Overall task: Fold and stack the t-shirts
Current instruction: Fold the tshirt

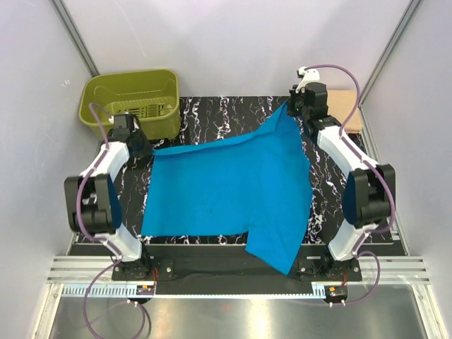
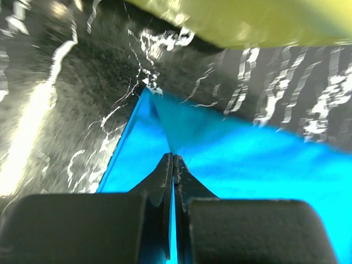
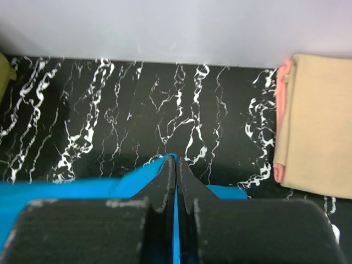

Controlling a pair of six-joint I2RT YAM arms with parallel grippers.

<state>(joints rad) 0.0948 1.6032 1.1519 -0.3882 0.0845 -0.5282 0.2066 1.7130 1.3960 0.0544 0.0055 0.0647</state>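
Left wrist view is smeared for me: the counter [image 2: 66, 82] veining streaks, and the basket [image 2: 247, 19] is only a yellow-green blur, cut off at the top edge. The turquoise t-shirt [image 2: 247, 159] corner disappears between the left gripper [image 2: 174, 160] jaws, and likewise in the right gripper [image 3: 176, 162]. The peach t-shirt [image 3: 322, 121] runs off the right edge, and from above the right arm [image 1: 339, 141] hides only its left part.
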